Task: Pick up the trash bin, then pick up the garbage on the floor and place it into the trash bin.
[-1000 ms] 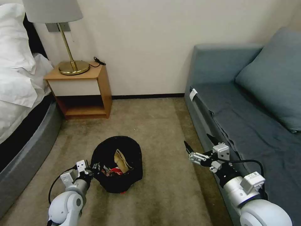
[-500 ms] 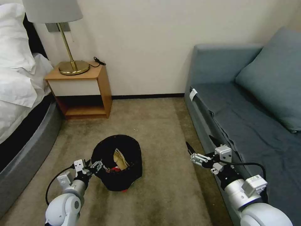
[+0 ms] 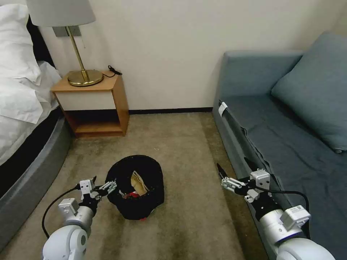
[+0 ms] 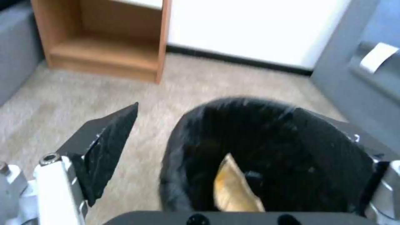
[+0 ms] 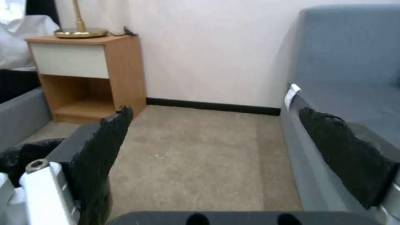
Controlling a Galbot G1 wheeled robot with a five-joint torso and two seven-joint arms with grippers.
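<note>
From the head camera, the round trash bin lined with crinkly black plastic (image 3: 136,187) stands on the carpet (image 3: 188,216) mid-room, tan paper inside; the left gripper (image 3: 100,185) hovers spread at its left rim. The bin looks light with a slippery liner, so the rim seems the best hold. On the left wrist camera, the rim sits between its fingers (image 4: 109,147). On the right wrist camera, the right gripper (image 5: 233,165) gapes empty beside the grey-blue sofa (image 5: 354,93).

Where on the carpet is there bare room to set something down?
Bare carpet lies between the trash bin and the sofa, and between the bin and the nightstand. It is crowded at the bin's left, where the left end effector sits open by the rim.
</note>
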